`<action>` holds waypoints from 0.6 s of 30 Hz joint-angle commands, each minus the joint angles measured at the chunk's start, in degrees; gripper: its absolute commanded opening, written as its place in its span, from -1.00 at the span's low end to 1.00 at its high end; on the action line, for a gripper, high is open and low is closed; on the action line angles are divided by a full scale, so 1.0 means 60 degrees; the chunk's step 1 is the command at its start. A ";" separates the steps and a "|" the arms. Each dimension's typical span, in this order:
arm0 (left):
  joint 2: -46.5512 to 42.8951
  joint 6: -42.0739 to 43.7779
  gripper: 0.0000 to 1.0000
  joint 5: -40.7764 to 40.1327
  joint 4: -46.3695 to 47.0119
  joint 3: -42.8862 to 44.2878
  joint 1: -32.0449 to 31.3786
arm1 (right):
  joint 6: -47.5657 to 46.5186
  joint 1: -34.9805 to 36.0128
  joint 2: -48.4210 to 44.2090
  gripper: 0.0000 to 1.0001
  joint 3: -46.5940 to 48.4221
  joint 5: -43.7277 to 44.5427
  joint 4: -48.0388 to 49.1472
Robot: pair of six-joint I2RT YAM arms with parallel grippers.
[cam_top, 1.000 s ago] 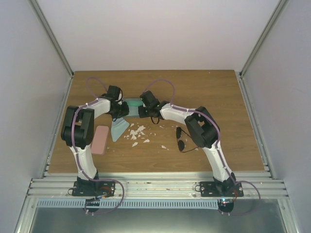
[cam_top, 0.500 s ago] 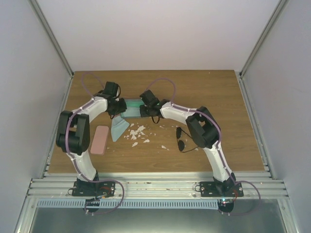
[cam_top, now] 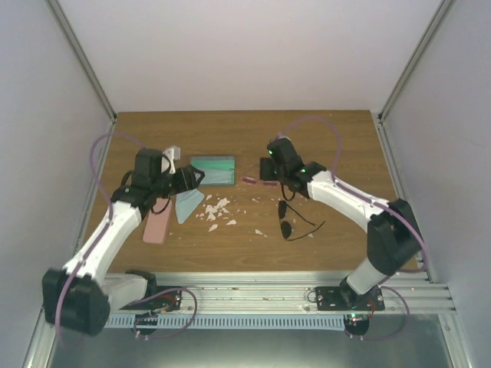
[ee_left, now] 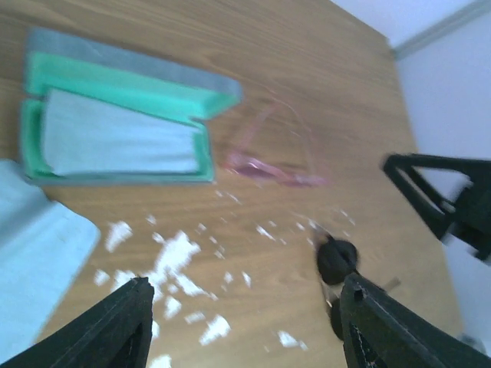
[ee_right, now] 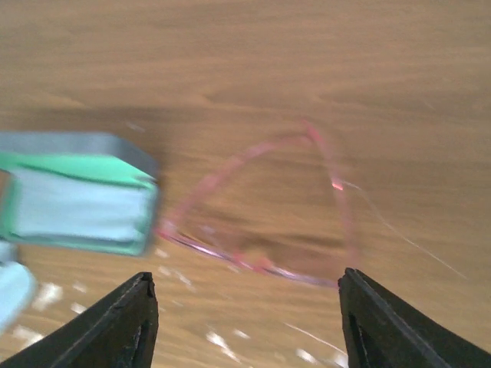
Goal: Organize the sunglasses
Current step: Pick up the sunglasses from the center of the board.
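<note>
The pink-framed sunglasses (ee_right: 268,257) lie unfolded on the wood just right of an open case (cam_top: 213,170) with green lining. My right gripper (ee_right: 245,322) hovers over them, open and empty; from above it (cam_top: 265,172) is just right of the case. The black sunglasses (cam_top: 290,218) lie nearer the front, below the right forearm. My left gripper (ee_left: 245,330) is open and empty, off the case's left end (cam_top: 190,178). In the left wrist view I see the case (ee_left: 115,115), the pink sunglasses (ee_left: 272,165) and a dark lens of the black sunglasses (ee_left: 337,261).
A shut pink case (cam_top: 157,225) lies at the front left beside a light blue cloth (cam_top: 186,205). Another pale cloth (ee_left: 115,142) lies inside the open case. White crumbs (cam_top: 215,211) are scattered in the middle. Metal rails run along the table's front edge.
Both grippers have opened and drawn away from the open case, the left arm swinging left and the right arm right. The pink sunglasses now show on the table beside the case.
</note>
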 commanded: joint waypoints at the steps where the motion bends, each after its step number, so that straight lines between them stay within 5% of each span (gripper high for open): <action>1: -0.1695 -0.0036 0.36 0.1822 0.0529 -0.1133 -0.0188 | 0.0446 -0.0489 -0.0931 0.33 -0.1495 0.0729 -0.0771; 8: -0.3282 -0.0310 0.37 0.2581 0.0702 -0.2471 -0.0372 | 0.0244 -0.1044 -0.1427 0.36 -0.2622 0.0333 -0.0714; 18: -0.3669 -0.0585 0.34 0.2632 0.0808 -0.2932 -0.0787 | 0.0756 -0.1158 -0.2192 0.22 -0.3681 0.0648 -0.1120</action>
